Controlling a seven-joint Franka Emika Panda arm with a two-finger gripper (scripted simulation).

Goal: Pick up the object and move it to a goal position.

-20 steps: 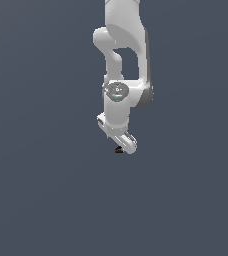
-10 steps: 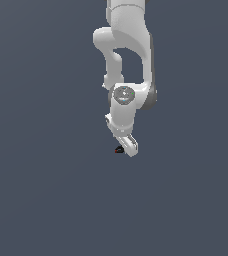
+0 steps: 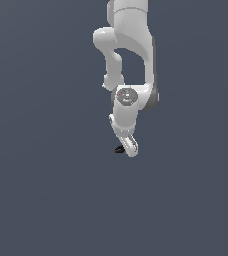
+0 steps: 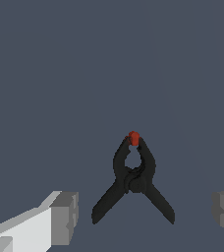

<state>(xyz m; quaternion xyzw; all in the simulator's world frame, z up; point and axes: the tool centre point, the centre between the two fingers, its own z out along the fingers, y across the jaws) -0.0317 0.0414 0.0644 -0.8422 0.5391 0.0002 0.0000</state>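
Note:
The object (image 4: 132, 179) is a small black spring clamp with a red tip and two splayed handles, lying flat on the grey surface. In the wrist view it lies between my two fingers (image 4: 65, 216), which stand wide apart and do not touch it. My gripper (image 4: 146, 216) is open and empty. In the exterior view the object (image 3: 119, 149) shows as a tiny black and red speck just beside the lower end of the white gripper (image 3: 131, 149), partly hidden by it.
The white arm (image 3: 128, 45) comes down from the top of the exterior view. A plain dark grey surface (image 3: 46, 190) fills everything around it.
The arm has shifted slightly toward the exterior view's right and lowered a little, bringing the gripper closer to the object. The object has not moved.

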